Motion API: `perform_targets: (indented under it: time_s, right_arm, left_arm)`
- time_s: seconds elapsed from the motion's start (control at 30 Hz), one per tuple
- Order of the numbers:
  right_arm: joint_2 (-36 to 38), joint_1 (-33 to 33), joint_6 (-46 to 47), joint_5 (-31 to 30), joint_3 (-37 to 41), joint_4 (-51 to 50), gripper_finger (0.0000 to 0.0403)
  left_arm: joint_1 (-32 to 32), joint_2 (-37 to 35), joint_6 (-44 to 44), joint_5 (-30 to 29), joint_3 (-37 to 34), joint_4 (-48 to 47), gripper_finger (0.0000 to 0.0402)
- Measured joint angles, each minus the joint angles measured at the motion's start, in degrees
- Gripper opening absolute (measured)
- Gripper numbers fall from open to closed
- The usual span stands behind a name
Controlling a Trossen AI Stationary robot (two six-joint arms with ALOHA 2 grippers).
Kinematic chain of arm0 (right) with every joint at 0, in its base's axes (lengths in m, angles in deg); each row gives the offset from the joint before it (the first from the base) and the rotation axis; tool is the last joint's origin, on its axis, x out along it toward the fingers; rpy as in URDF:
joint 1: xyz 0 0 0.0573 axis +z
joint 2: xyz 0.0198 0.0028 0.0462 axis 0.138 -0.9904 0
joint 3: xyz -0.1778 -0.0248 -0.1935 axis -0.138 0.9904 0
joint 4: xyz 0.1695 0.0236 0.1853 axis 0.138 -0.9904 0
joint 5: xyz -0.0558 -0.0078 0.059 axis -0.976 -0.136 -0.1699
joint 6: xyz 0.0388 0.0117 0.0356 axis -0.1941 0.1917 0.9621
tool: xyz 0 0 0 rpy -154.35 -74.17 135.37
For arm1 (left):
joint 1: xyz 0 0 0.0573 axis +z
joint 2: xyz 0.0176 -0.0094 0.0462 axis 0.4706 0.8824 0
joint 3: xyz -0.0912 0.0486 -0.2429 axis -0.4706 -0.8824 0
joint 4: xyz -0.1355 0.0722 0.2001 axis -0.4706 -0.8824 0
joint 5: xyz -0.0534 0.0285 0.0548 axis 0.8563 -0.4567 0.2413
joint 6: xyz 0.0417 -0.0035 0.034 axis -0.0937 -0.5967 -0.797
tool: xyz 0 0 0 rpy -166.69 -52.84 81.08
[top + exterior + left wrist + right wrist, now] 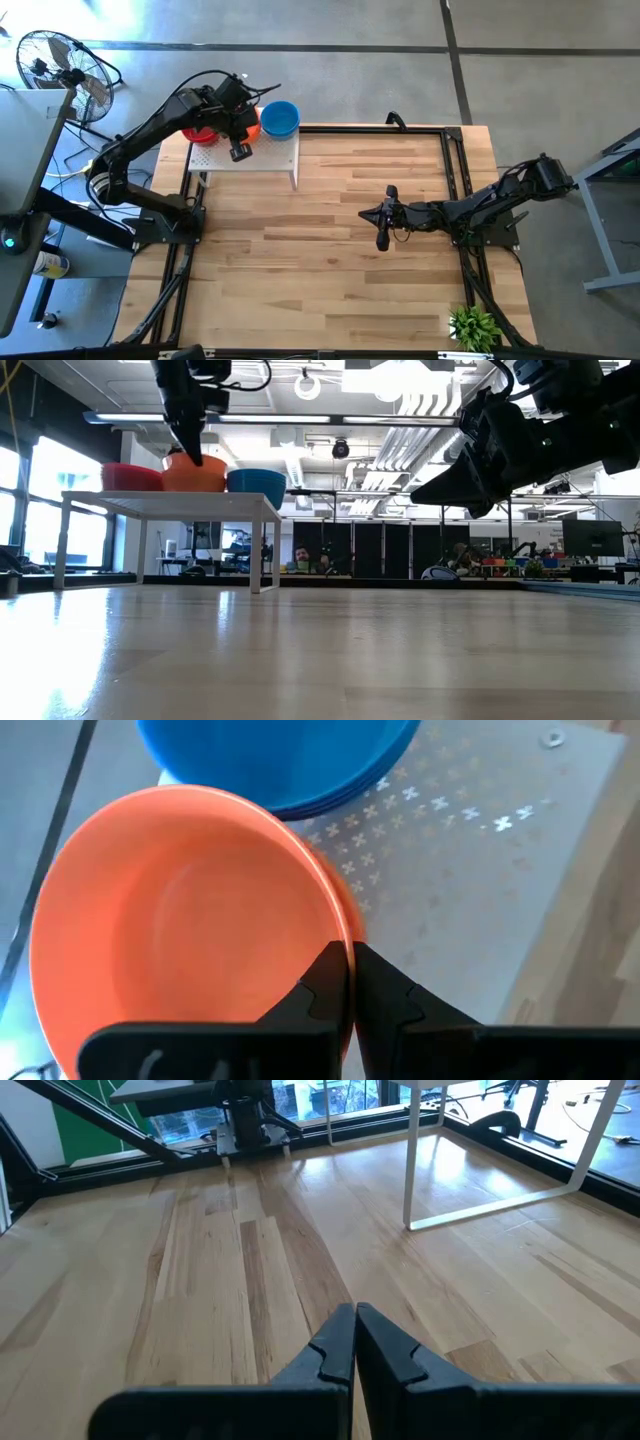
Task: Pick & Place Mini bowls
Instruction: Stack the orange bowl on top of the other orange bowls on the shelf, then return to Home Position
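A white perforated board (270, 155) on legs stands at the table's far left. It carries a red bowl (197, 133), an orange bowl (180, 920) and a blue bowl (281, 118) in a row. My left gripper (349, 960) reaches down over the board and is shut on the orange bowl, which shows between the red and blue ones in the low view (195, 473). Whether its base rests on the board I cannot tell. My right gripper (383, 238) hangs shut above the bare wood at the table's right middle, holding nothing. My left gripper pinches the orange bowl's rim (340, 925) on the side toward the table's near edge. One finger (318, 982) is inside the bowl and the other outside. The fingers slant steeply down from above. The bowl sits upright, its mouth up, its rim higher than its two neighbours'.
Black frame rails (455, 180) run along the table's edges. A small green plant (475, 326) stands at the near right corner. A fan (60, 62) stands on the floor beyond the far left. The wooden tabletop (300, 260) lies bare between the arms.
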Motion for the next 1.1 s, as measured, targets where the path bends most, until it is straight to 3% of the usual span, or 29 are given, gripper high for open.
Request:
perform_targets:
  time_s: [0.13, 0.4, 0.6, 0.67, 0.73, 0.87, 1.0, 1.1]
  right_arm:
    - [0.0, 0.0, 0.0, -0.01, 0.0, -0.01, 0.0001]
    - [0.0, 0.0, -0.02, 0.0, 0.0, -0.02, 0.0001]
    - [0.0, 0.0, -0.4, -0.02, 0.0, -0.28, 0.0001]
    - [0.0, 0.0, -0.86, -0.02, 0.0, -0.31, 0.0001]
    - [0.0, 0.0, -0.94, -0.02, 0.0, -0.39, 0.0002]
    - [0.0, 0.0, -1.34, 0.02, 0.0, -0.72, 0.0001]
    - [0.14, -0.29, -2.15, 4.9, 0.0, -0.75, 0.0]
    - [1.58, -1.43, -4.2, 9.44, 0.02, -1.26, 0.0]
  left_arm:
    - [-0.02, 0.0, 0.88, -2.6, 0.0, -0.18, 0.0031]
    - [-0.13, -0.25, 0.96, -2.02, 0.0, -0.2, 0.0098]
    - [-0.13, -3.53, 1.43, 1.29, 0.0, 0.54, 0.0114]
    - [-0.13, -5.36, 2.69, 5.59, -0.13, 2.19, 0.0112]
    - [-0.19, -8.38, 3.7, 11.5, -2.38, 7.21, 0.0102]
    - [-2.31, -16.21, 5.91, 20.15, -13.68, 24.38, 0.0059]
    - [-6.35, -22.8, 8.94, 23.77, -27.82, 43.58, 0.0009]
    - [-9.47, -26.08, 11.03, 23.99, -37.94, 58.33, 0.0009]
